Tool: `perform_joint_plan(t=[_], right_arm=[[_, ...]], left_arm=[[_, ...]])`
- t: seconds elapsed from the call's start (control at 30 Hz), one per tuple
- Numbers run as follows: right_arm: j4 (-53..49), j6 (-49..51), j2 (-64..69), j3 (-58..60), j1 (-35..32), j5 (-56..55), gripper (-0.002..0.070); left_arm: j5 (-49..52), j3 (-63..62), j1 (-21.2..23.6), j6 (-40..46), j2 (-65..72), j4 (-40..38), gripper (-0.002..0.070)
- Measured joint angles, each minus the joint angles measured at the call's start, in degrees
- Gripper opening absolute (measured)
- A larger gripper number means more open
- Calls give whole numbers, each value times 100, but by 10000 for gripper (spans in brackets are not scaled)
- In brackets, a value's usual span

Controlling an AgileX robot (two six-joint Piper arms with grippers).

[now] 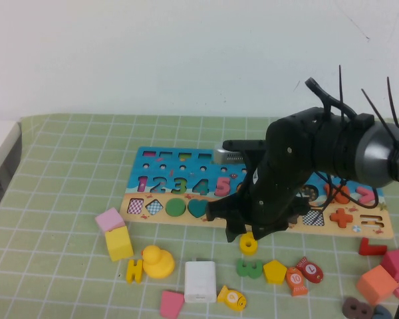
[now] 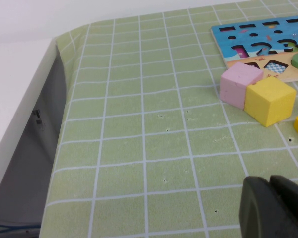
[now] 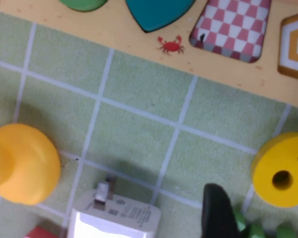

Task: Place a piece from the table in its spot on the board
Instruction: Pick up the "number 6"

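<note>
High view: the right gripper [image 1: 251,234] hangs over the yellow 6 [image 1: 249,244], fingers spread wide, nothing held. The 6 lies on the bench [image 1: 60,179] just in front of the board [image 1: 153,193]. This looks like the approach before the grasp.

Left wrist view: the left gripper [image 2: 277,208] is raised over bare mat; its fingers are shut.

Right wrist view: the 6 lies beside one finger [image 3: 219,210]. Next, centre over it, descend, close.

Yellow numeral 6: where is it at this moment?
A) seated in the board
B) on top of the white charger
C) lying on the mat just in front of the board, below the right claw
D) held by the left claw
C: the yellow numeral 6 lies on the mat just off the board, under the open right claw.
</note>
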Motion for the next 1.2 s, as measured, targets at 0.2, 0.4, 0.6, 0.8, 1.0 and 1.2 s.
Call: perform_joint_plan(t=[0.2, 0.4, 0.6, 0.8, 1.0, 1.2], right_arm=[[-60, 174, 173, 0, 0, 48, 367], [-161, 241, 306, -26, 0, 50, 367], [-322, 245, 326, -72, 0, 13, 367], [-331, 254, 487, -72, 0, 25, 367], [-344, 254, 492, -84, 0, 4, 367], [-346, 218, 501, -362, 0, 153, 367]], left_arm=[[0, 0, 0, 0, 0, 0, -2], [0, 0, 0, 0, 0, 0, -2], [0, 0, 0, 0, 0, 0, -2], [0, 0, 0, 0, 0, 0, -2], [0, 0, 0, 0, 0, 0, -2], [0, 0, 0, 0, 0, 0, -2]])
